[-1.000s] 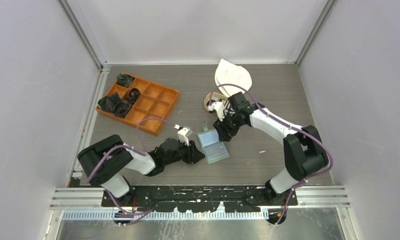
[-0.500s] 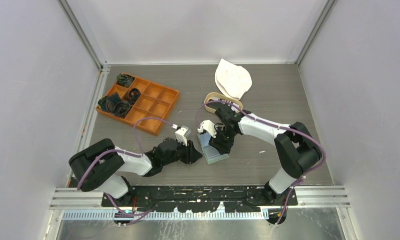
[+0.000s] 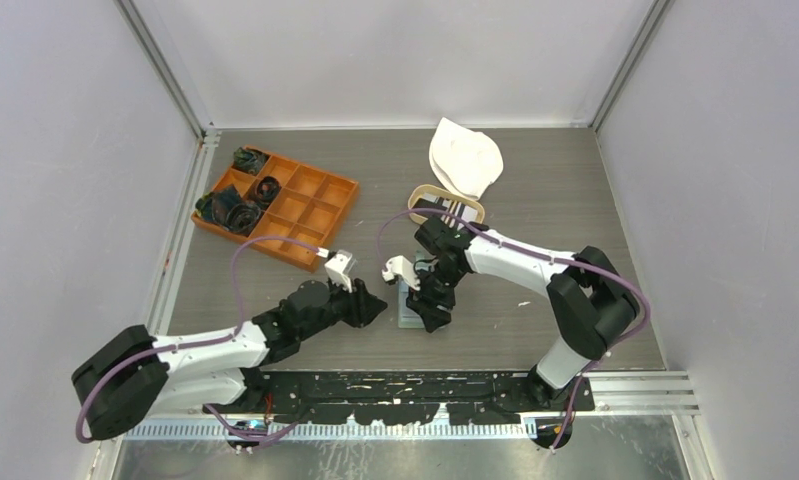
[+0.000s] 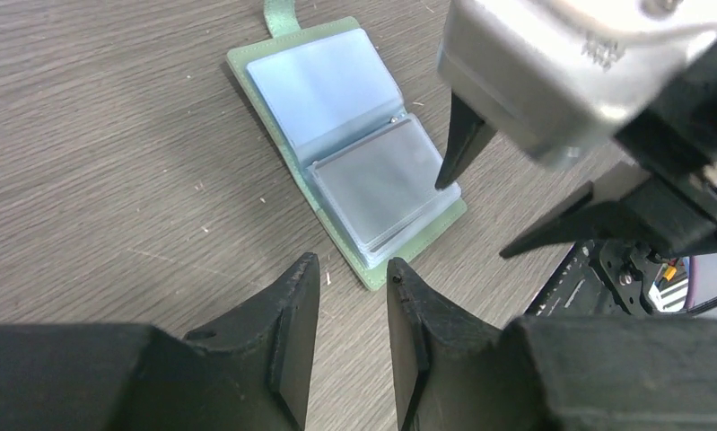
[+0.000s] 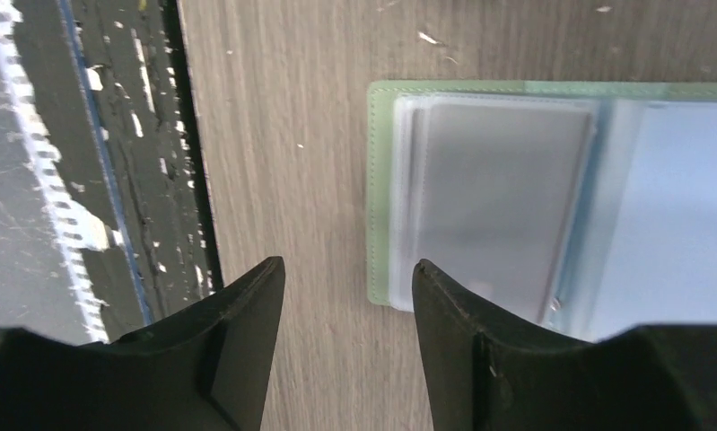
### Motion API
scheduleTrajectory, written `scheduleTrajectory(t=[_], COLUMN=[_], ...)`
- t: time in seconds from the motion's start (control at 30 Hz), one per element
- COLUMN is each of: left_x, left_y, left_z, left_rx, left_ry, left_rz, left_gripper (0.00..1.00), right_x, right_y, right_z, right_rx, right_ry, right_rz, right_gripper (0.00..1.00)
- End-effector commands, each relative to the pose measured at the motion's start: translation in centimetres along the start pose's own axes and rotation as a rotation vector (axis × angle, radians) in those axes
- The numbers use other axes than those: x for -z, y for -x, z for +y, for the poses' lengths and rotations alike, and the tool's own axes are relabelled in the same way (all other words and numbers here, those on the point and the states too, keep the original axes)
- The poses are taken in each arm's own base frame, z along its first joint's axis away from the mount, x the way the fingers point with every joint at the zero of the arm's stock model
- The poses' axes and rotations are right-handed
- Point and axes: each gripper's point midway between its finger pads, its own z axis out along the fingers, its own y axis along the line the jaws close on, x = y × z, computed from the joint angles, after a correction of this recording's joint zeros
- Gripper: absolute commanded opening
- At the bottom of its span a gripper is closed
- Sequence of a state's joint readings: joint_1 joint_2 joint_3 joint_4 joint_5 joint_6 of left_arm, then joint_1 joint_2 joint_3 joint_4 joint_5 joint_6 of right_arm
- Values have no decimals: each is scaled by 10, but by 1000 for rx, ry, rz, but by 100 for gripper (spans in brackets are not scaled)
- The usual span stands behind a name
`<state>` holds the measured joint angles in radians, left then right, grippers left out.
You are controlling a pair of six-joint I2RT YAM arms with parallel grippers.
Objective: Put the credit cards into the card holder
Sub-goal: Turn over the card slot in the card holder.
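The card holder (image 4: pixel 336 117) lies open and flat on the tabletop (image 3: pixel 535 170), near the front edge between the two arms, pale blue pockets facing up. One grey card (image 4: pixel 381 184) sits in the near-side pocket, and it looks properly tucked in.

The right fingers (image 5: pixel 462 341) hover just over that near half, spread wide with nothing between them. That reads as a card just seated and let go. The left fingers (image 4: pixel 292 341) are raised above the tabletop, off to the left of the holder, parted by a modest gap and also empty, not touching it.

The next move, by the look of it, is a brief closing of the right fingers at the holder. After that the right arm needs to lift straight clear so it doesn't drag the sleeve, then go for the tan tray (image 3: pixel 422 193) farther back.

The count is one holder, one card visibly pocketed and one tray, its contents too small to number. There is also one orange compartment box (image 3: pixel 300 262) off to the left and one pale cloth (image 3: pixel 463 158) at the back.
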<state>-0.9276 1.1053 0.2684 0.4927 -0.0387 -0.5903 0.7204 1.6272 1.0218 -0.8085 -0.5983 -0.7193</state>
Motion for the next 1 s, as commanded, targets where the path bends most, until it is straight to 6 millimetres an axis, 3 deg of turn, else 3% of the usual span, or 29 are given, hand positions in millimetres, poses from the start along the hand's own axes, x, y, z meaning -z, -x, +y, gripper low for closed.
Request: scheduleTrajectory(t=[0.0, 0.03, 0.1, 0.2, 0.43, 0.7, 0.97], left_x=[14, 16, 19, 21, 19, 9, -3], left_y=[-3, -2, -1, 3, 1, -8, -16], left_z=[6, 4, 2, -1, -6, -10, -15], left_rx=[2, 17, 53, 93, 139, 161, 182], left_ry=[14, 1, -19, -33, -45, -60, -77], left_rz=[-16, -29, -53, -89, -66, -17, 35], left_gripper=[35, 35, 46, 59, 56, 52, 51], right_x=[28, 32, 31, 22, 12, 5, 8], right_y=[22, 21, 19, 11, 2, -5, 12], right_z=[-24, -34, -49, -61, -72, -76, -64], right_rx=[95, 126, 198, 221, 156, 83, -18], right_ry=[-204, -269, -356, -380, -387, -368, -313], right_rz=[-65, -70, -79, -47, 3, 55, -17], right_gripper=[61, 64, 77, 80, 75, 52, 33])
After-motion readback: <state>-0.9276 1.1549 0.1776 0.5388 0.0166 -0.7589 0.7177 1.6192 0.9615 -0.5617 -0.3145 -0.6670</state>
